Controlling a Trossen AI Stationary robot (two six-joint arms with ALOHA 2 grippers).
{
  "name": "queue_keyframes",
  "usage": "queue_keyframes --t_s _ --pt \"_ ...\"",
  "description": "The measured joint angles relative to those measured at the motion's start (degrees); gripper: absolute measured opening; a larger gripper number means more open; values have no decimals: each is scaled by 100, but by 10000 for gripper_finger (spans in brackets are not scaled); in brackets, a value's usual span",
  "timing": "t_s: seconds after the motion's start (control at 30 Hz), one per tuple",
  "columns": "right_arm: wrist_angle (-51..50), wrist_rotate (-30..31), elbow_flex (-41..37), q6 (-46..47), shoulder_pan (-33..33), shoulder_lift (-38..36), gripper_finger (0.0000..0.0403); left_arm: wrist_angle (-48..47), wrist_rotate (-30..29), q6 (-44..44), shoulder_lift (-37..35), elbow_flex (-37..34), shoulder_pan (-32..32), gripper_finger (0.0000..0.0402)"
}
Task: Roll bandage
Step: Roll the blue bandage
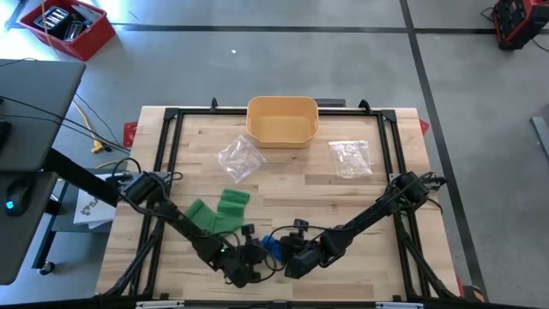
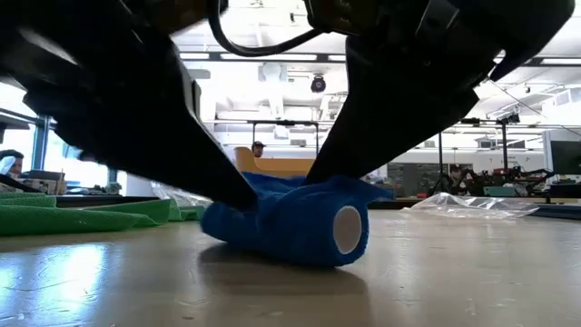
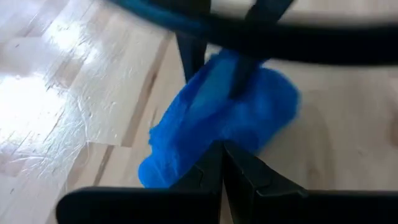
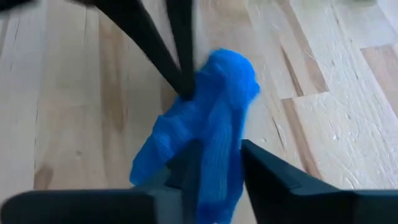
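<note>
A blue bandage [image 1: 271, 247], partly rolled and crumpled, lies on its side on the wooden table near the front edge; its hollow core end [image 2: 348, 229] faces the near side. My left gripper [image 3: 222, 163] comes at it from the table's left, shut at its crumpled side. My right gripper [image 4: 221, 171] comes from the right and stands open, one finger on either side of the bandage's end. Both arms slant down over the roll in the low view. My left gripper has its shut fingertips [image 4: 185, 87] on the crumpled loose side of the bandage [image 3: 205, 134], slanting down from the table's left. One layer or several, I cannot tell. The bandage rests on the table. My right gripper straddles the bandage's end [image 4: 217, 146]; whether its fingers touch it, I cannot tell.
A green bandage [image 1: 219, 213] lies spread out left of the blue one. Farther back stand a yellow basket [image 1: 282, 120] and two clear plastic bags [image 1: 239, 158] [image 1: 350, 158]. A black frame [image 1: 171, 137] runs round the table.
</note>
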Motion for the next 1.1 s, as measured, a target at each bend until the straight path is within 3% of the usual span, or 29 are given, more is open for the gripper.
queue_keyframes --t_s 0.2,0.5,0.8,1.1 --pt "-172 138 0 121 14 -1 155 7 292 -206 121 17 179 7" --pt "-1983 732 0 2215 75 -337 152 166 490 -21 204 4 246 7" --pt "-964 722 0 1312 367 -549 151 318 468 -60 358 -4 292 7" --pt "-1016 729 0 814 166 -632 186 281 476 -181 350 1 196 7"
